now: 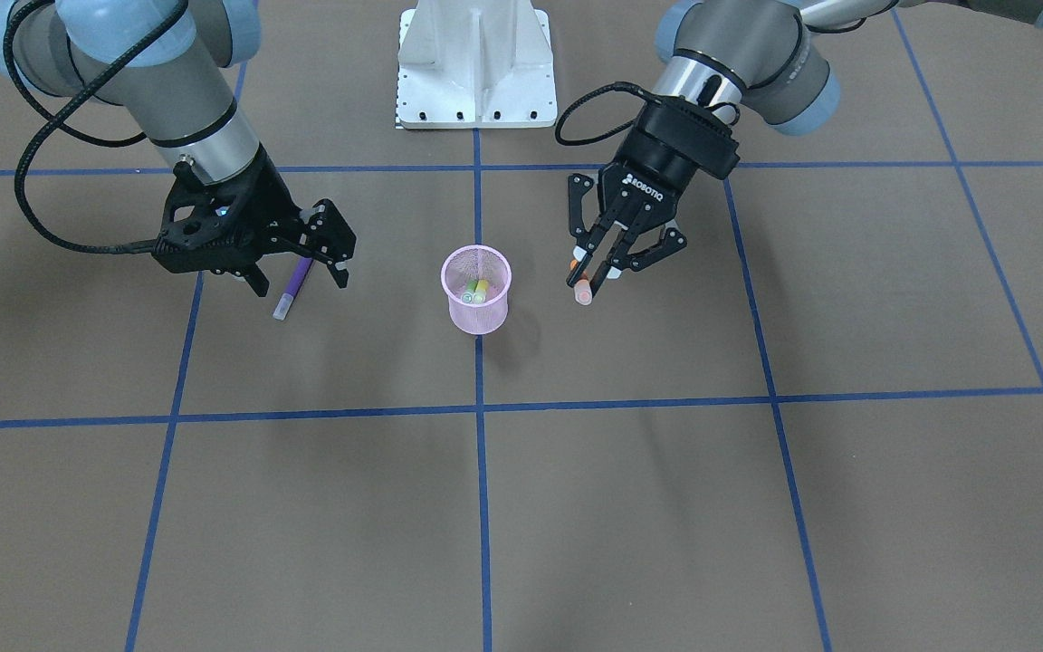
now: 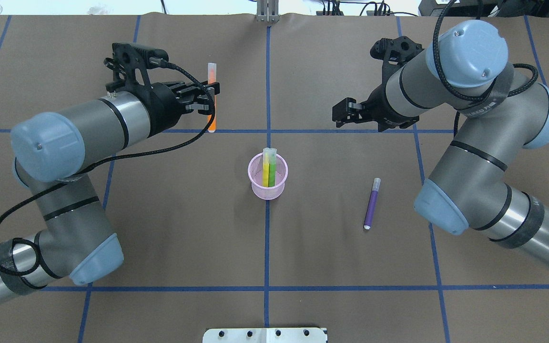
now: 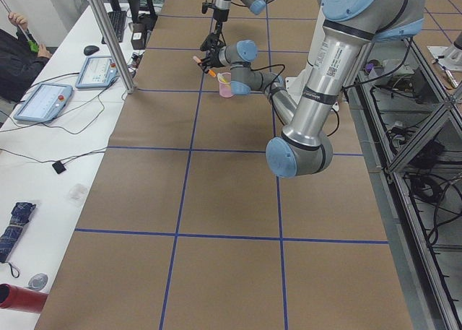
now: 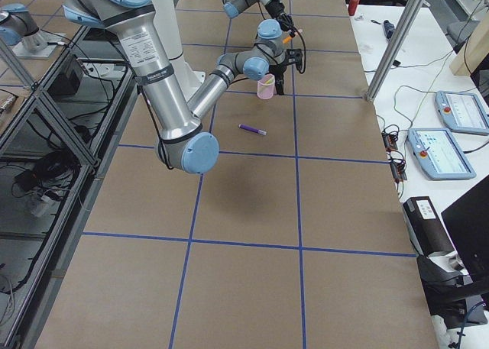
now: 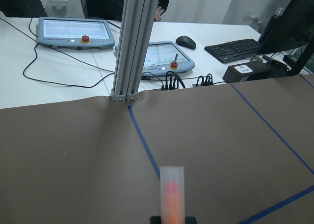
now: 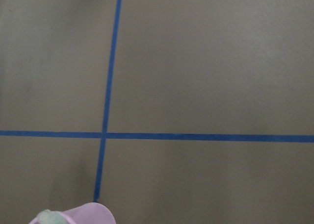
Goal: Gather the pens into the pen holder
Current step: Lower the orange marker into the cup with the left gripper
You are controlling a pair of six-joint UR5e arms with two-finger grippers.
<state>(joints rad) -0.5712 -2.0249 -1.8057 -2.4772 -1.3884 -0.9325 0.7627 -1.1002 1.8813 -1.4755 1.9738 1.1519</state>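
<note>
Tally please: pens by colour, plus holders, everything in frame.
Purple pen: 1
Orange pen: 1
Green pen: 1
Yellow pen: 1
Pink pen holder: 1
Total: 5 (4 pens, 1 holder)

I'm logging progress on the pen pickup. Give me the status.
Done: the green pen and yellow pen stand in the pink pen holder. In hand: the left gripper is shut on the orange pen, held above the table away from the holder. Left: the purple pen lies on the table, and the right gripper is open and empty.
</note>
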